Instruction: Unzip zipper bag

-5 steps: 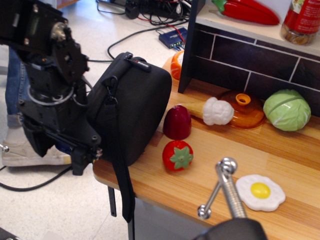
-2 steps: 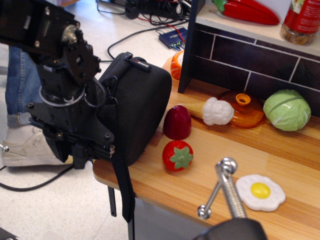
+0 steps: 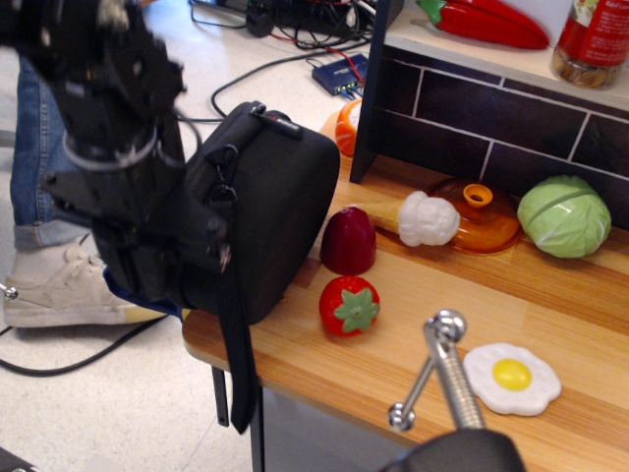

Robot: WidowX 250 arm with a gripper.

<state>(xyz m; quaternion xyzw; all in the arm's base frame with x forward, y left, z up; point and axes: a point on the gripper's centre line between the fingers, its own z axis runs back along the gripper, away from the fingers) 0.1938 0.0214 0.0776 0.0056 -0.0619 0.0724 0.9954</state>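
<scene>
The zipper bag (image 3: 275,202) is a large black rounded case standing on its edge at the left end of the wooden counter (image 3: 413,334). Its black strap (image 3: 237,354) hangs down over the counter edge. My gripper (image 3: 165,264) is a blurred black mass pressed against the bag's left side, at its lower edge. The fingers merge with the black fabric, so I cannot tell whether they are open or shut. The zipper pull is not clearly visible.
A toy strawberry (image 3: 348,305) and a dark red toy fruit (image 3: 348,241) lie just right of the bag. Further right are a white toy (image 3: 425,218), an orange lid (image 3: 482,214), a cabbage (image 3: 563,216), a fried egg (image 3: 511,379) and a metal tool (image 3: 442,374). A person's leg and shoe (image 3: 49,285) stand at the left.
The arm has moved right and up from beside the counter edge until it overlaps the bag's left side. The bag's top has shifted slightly right.
</scene>
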